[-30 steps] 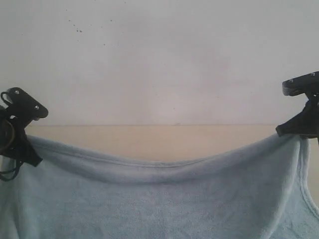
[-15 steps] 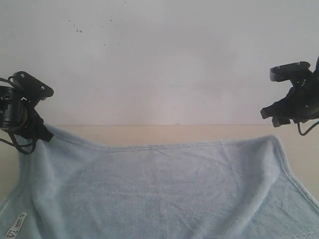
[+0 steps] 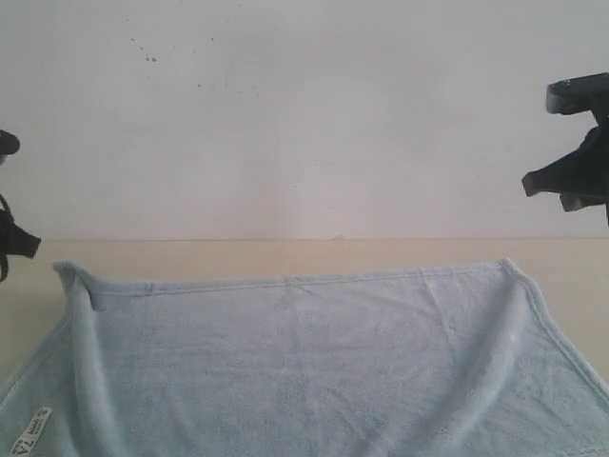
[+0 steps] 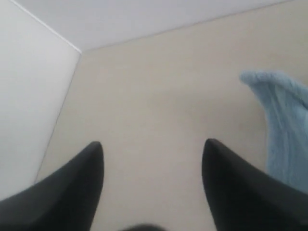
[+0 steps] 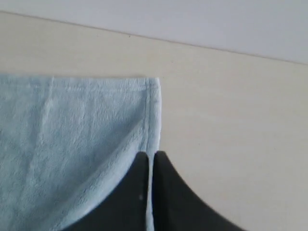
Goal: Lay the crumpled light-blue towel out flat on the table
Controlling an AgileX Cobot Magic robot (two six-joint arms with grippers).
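The towel [image 3: 304,371] looks soft, light and limp, and it lies spread on the bench [image 3: 285,255], below both hands. The left hand [image 4: 151,156] gapes empty beside its puckered corner [image 4: 255,79], and the right hand [image 5: 150,161] is closed on nothing. Any tidying should pinch that hem.

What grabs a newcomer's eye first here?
The light-blue towel covers the near table, spread wide with its far-left corner slightly rumpled and a white label at the near-left. Both grippers hang clear of it at the sides: the left gripper with fingers open over bare table, the right gripper with fingers shut and empty.
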